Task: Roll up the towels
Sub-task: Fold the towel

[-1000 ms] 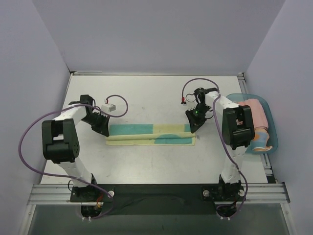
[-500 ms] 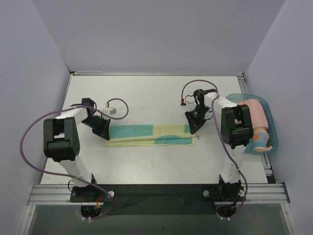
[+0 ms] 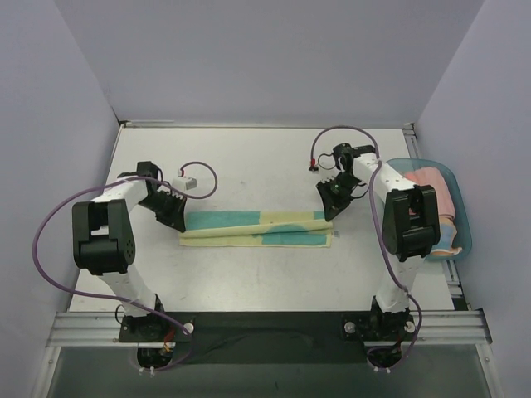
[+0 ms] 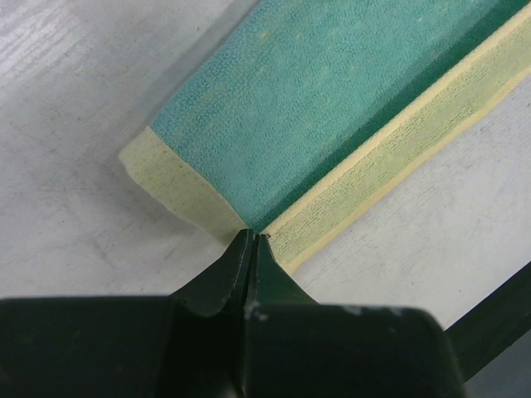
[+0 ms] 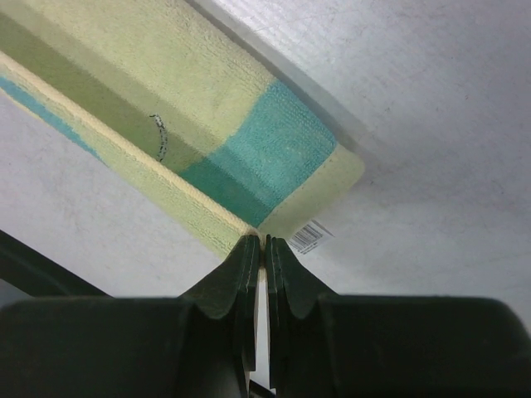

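Note:
A teal and pale yellow towel (image 3: pixel 257 228) lies folded in a long strip across the middle of the table. My left gripper (image 3: pixel 174 217) is at its left end, jaws shut on the towel's near corner; this shows in the left wrist view (image 4: pixel 251 237), with the towel (image 4: pixel 332 108) folded lengthwise. My right gripper (image 3: pixel 329 209) is at the right end, jaws shut on the towel's corner edge (image 5: pixel 264 242). The towel (image 5: pixel 207 141) stretches away from it, and a white barcode label (image 5: pixel 309 236) sticks out beside the jaws.
A blue tray (image 3: pixel 466 228) stands at the right table edge and holds pink rolled towels (image 3: pixel 436 186). A small white block (image 3: pixel 186 180) on a purple cable is the left gripper's own wrist camera. Walls close in the table on the left, back and right.
The right arm has raised its gripper slightly. The left gripper stays at the left end.

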Controlling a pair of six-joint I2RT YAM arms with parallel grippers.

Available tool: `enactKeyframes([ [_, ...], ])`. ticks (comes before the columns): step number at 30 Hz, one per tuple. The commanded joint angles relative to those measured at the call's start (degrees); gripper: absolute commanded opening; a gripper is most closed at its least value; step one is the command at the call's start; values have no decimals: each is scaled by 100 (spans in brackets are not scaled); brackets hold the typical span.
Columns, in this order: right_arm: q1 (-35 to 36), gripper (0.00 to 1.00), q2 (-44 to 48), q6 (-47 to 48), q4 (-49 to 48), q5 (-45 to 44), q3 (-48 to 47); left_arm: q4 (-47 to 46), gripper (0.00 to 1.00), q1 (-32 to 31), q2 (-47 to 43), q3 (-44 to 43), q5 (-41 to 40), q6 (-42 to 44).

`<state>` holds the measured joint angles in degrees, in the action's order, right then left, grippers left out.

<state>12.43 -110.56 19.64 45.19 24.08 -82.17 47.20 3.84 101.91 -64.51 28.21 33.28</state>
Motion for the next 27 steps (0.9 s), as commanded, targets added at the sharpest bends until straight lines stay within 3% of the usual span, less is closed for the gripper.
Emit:
enactKeyframes([
  [1,-30,0,159,84,438,-43,130,105,0,12,-224,-211,27,91],
  [11,14,1,-247,101,174,0,527,114,2,21,-285,-44,9,232],
  [15,14,21,17,137,218,80,553,228,18,38,-443,52,255,433],
  [18,14,27,315,242,280,229,614,342,24,38,-531,88,413,557],
  [22,41,28,588,575,560,528,772,544,28,47,-611,132,589,820],
  [27,67,38,562,1112,1183,686,887,983,34,82,-777,123,704,1259],
])
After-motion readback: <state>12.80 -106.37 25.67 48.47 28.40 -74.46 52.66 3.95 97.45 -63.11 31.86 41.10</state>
